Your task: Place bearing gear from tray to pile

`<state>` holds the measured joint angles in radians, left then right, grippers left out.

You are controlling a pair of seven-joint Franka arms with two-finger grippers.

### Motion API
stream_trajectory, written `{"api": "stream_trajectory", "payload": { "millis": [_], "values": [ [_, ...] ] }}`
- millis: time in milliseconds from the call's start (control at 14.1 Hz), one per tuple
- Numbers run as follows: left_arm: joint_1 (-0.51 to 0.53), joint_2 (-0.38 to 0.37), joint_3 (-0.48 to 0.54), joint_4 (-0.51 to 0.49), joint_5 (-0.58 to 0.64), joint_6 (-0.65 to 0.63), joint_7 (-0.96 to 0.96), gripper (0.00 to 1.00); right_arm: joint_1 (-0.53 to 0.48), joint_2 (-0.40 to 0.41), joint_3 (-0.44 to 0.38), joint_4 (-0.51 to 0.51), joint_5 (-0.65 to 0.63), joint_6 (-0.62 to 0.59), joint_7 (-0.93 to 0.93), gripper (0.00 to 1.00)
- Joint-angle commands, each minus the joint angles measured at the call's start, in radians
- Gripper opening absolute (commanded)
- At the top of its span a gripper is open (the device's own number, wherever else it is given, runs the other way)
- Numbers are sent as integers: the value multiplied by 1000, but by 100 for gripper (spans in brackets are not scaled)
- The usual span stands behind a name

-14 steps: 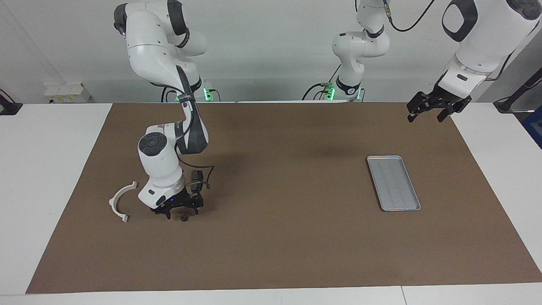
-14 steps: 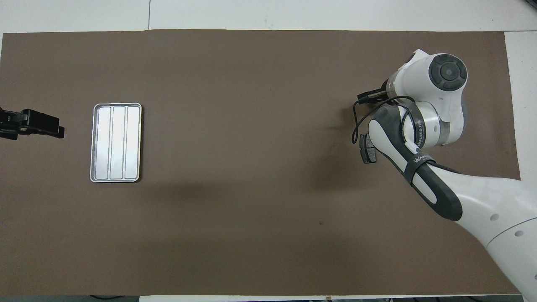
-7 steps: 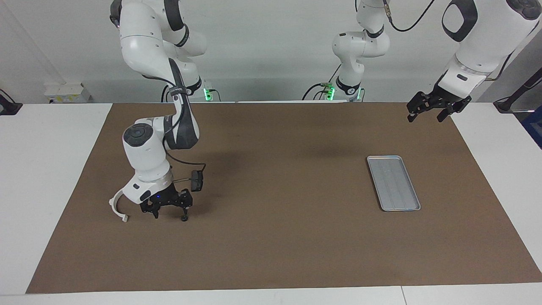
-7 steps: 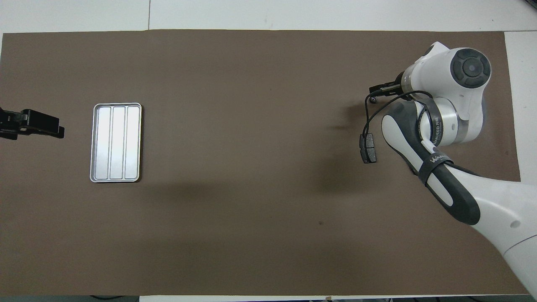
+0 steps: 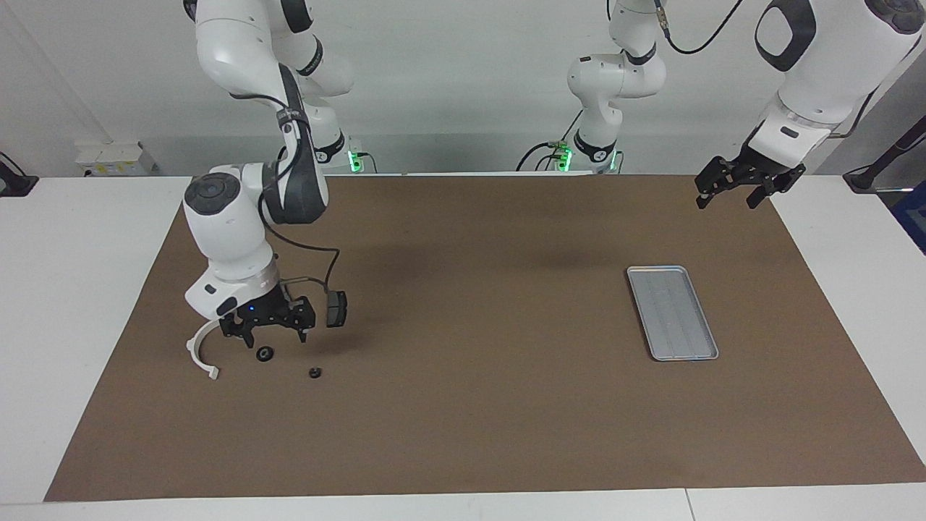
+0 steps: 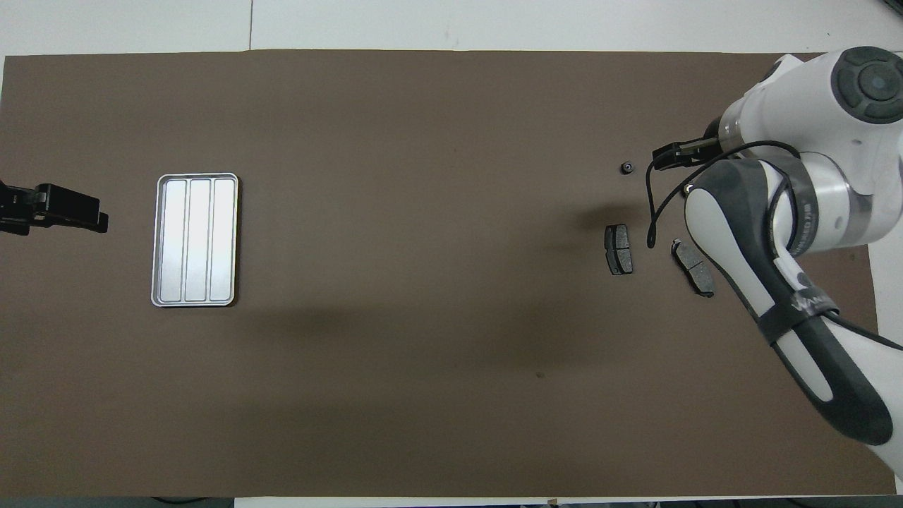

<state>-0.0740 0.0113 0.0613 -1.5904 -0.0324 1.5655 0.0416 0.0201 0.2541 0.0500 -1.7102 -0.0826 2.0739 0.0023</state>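
The right gripper (image 5: 265,327) is hanging with its fingers apart and empty, just over the pile: the white arc (image 5: 202,349), a small dark ring (image 5: 265,353) that looks like the bearing gear, a second small part (image 5: 315,373) a little farther from the robots than the arc, and a brake pad (image 5: 336,309) beside them. In the overhead view a second pad (image 6: 693,267) is lying near the first. With the gear seemingly lying free on the mat (image 5: 463,405), the step is the retreat: lifting straight up is the safest way, so the fingers are not nudging the ring or arc. The tray (image 5: 672,312), well apart from the arc toward the left arm's end, is holding nothing. The left gripper (image 5: 731,189) is waiting open beside the tray, on its outer side.
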Motion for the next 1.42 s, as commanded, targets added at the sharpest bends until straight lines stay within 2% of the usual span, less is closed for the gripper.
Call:
{"api": "stream_trajectory", "payload": {
  "millis": [0,355,639,852,1135,1348],
  "values": [
    [-12,-11,9,-2,-6,-16,6,100,-9,-149,10,-29,9,-157,-28,100],
    [-10,-13,11,-2,-6,-16,6,100,-2,-317,11,-29,38,-371,-27,100],
    [-12,-11,11,-2,-6,-16,6,100,-9,-397,13,-28,81,-483,-27,100],
    [-12,-11,11,-2,-6,-16,6,100,-9,-408,13,-20,104,-529,-22,100],
    [-12,-13,11,-2,-6,-16,6,100,-5,-400,13,-22,104,-512,-18,100],
    [-10,-13,9,-2,-6,-16,6,100,-35,-349,16,-12,103,-479,-21,100]
  ]
}}
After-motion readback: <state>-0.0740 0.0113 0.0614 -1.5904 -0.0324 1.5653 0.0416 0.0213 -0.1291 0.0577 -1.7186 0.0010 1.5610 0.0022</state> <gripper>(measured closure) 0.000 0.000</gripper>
